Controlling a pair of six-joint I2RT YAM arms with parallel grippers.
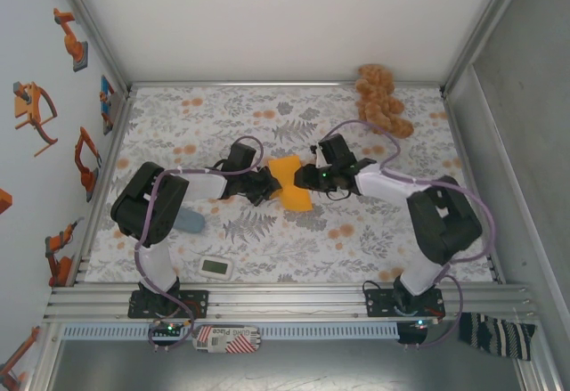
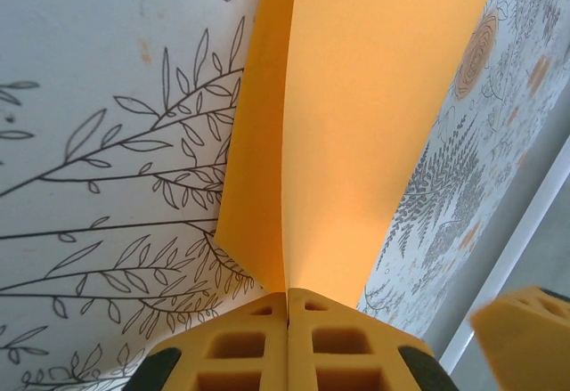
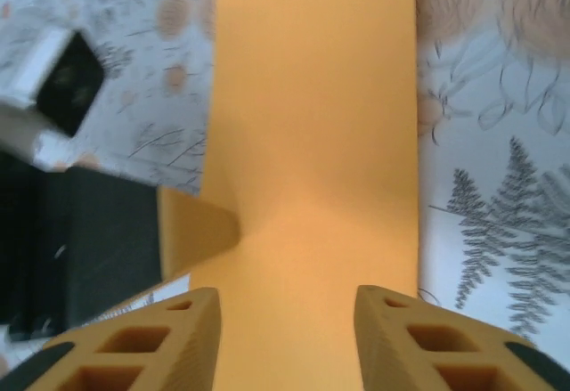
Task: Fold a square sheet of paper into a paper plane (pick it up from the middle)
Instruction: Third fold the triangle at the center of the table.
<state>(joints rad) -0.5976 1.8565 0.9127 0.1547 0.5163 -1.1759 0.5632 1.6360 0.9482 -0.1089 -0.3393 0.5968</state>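
Noted left tool (image 2: 287, 300) pinched shut on the middle of one long edge of the thin, bright orange creased paper sheet (image 2: 356, 97), right tool (image 3: 287, 315) spread over the sheet's middle; sheet judged light, limp, tear-prone, best gripped at edges.

The square sheet of paper (image 1: 290, 183) is seen as plain bright orange, folded along one lengthwise crease into a narrower strip, its two layers spreading apart. It is found near the table's (image 1: 223, 115) middle, the middle of one long edge pinched by the left gripper (image 2: 287, 300).
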